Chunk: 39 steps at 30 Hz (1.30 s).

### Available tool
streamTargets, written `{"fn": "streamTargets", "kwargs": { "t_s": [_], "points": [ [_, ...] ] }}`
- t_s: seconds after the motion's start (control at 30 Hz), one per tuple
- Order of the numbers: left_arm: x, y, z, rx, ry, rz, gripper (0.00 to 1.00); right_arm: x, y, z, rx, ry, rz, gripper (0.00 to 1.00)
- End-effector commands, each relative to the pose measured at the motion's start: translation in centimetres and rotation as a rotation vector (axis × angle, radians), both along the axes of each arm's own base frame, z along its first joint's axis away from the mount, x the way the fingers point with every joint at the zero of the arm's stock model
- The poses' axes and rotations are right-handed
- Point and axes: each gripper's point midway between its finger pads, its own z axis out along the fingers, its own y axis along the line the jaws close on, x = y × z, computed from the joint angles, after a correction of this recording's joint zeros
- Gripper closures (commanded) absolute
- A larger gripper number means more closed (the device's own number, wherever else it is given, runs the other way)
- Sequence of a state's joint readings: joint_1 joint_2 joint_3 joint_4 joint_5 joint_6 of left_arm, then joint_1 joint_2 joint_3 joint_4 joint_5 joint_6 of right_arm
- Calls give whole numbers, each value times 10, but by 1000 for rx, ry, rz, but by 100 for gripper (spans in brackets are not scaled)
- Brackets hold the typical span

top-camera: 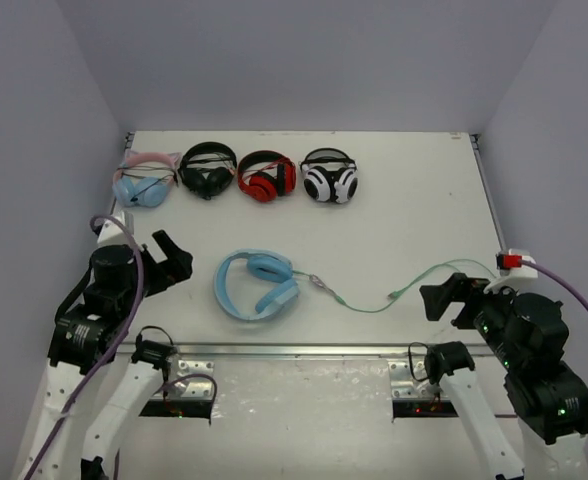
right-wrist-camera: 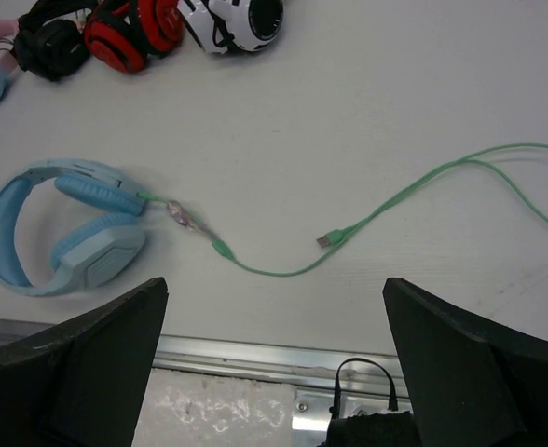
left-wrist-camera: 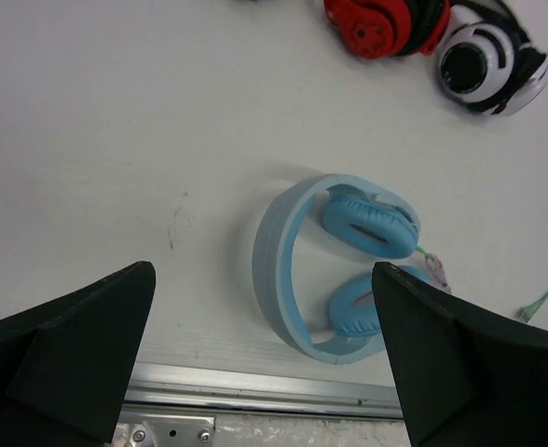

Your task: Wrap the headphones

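Headphones: a light-blue over-ear pair, the headphones (top-camera: 257, 285) are laid flat on the white surface (top-camera: 404, 200), close to its near edge and between the two arms, nearer the left one.
Headband and cups: the blue headband is curved out to the left; the two padded ear cups are set on the right, one just beyond the other.
Cable: a thin pale-green cable (top-camera: 369, 305) is led from the far cup to the right across the surface, unwrapped. It is passed through a small inline piece, dipped toward the near edge, then carried up and right, where two strands are seen side by side.
Plug: a small plug (right-wrist-camera: 330, 239) is seen lying free partway along the cable, touched by nothing.
Left end effector: the left end effector (top-camera: 171, 258) is held above the surface just left of the headband, fingers spread wide, nothing held.
Right end effector: the right end effector (top-camera: 442, 300) is held near the right-hand stretch of cable, fingers spread wide, nothing gripped.
Near edge: a metal rail (top-camera: 304, 350) is run along the front of the surface.
Far row: four other pairs are lined up well apart from the blue one, left to right a pink cat-ear pair (top-camera: 144, 180), a black pair (top-camera: 207, 168), a red pair (top-camera: 266, 175) and a white-and-black pair (top-camera: 330, 177).
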<state>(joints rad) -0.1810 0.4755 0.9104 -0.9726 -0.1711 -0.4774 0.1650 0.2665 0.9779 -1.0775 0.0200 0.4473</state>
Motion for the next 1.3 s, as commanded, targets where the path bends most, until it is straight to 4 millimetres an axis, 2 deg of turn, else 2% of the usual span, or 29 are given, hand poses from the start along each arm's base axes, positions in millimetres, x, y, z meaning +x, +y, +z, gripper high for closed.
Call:
{"fn": "streamTargets", "kwargs": {
  "t_s": [0.0, 0.13, 0.17, 0.2, 0.37, 0.53, 0.67, 0.83, 0.97, 1.03, 1.07, 1.23, 1.27],
  "points": [
    [10, -15, -34, -30, 141, -51, 0, 8, 2, -6, -22, -8, 22, 1],
    [8, -29, -63, -63, 268, -107, 0, 11, 0, -18, -24, 31, 1, 1],
    [4, -30, -83, -61, 339, -110, 0, 12, 3, -19, -14, 32, 13, 1],
    [1, -31, -93, -61, 375, -110, 0, 13, 4, -19, -12, 36, 15, 1],
    [-23, -48, -133, -55, 550, -173, 0, 14, 25, -19, 47, 35, 114, 1],
    [-22, -48, -138, -15, 591, -144, 0, 15, 35, -25, 76, 47, 161, 1],
    [6, -69, -139, -48, 569, -134, 0, 18, 41, -33, 97, 44, 191, 1],
    [23, -74, -139, 36, 589, -99, 2, 15, 44, -37, 98, 56, 211, 1],
    [34, -75, -144, 100, 594, -69, 17, 10, 41, -39, 65, 54, 217, 1],
    [40, -77, -154, 134, 612, -63, 31, 9, 40, -40, 63, 47, 218, 1],
    [39, -77, -160, 143, 625, -64, 43, 8, 41, -40, 63, 45, 222, 1],
    [42, -81, -179, 168, 650, -66, 46, 0, 48, -39, 65, 21, 286, 1],
    [42, -80, -180, 175, 652, -61, 59, 0, 49, -38, 65, 14, 292, 1]
  ]
}}
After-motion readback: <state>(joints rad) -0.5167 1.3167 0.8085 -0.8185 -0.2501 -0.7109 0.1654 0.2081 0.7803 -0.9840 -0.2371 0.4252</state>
